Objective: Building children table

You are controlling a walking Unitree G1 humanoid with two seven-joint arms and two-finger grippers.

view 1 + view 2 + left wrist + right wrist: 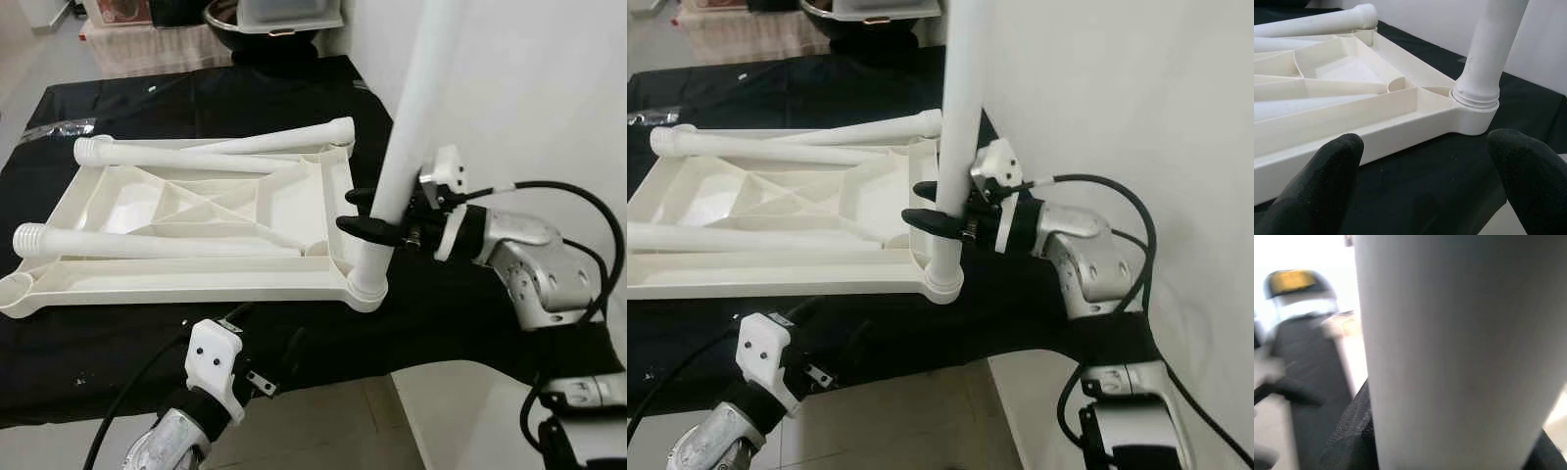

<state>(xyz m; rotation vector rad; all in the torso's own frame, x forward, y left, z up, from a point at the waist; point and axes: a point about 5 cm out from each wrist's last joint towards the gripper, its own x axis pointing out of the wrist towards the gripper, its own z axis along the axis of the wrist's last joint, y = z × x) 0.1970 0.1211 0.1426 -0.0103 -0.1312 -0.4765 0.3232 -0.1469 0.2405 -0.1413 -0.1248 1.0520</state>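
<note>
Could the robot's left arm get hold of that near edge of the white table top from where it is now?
Probably yes. The left gripper hovers open just off the table top's near rim, with bare black cloth between. The right gripper and upright leg stand off at the corner.

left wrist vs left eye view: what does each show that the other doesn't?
Left wrist alone: a close look at the threaded collar where the upright leg sits in the tabletop's corner socket, framed by the left gripper's open jaws.

Left eye alone: the right gripper clamped on that leg, two loose legs lying on the upturned tabletop.

Shared: leg, socket, ribbed underside.
</note>
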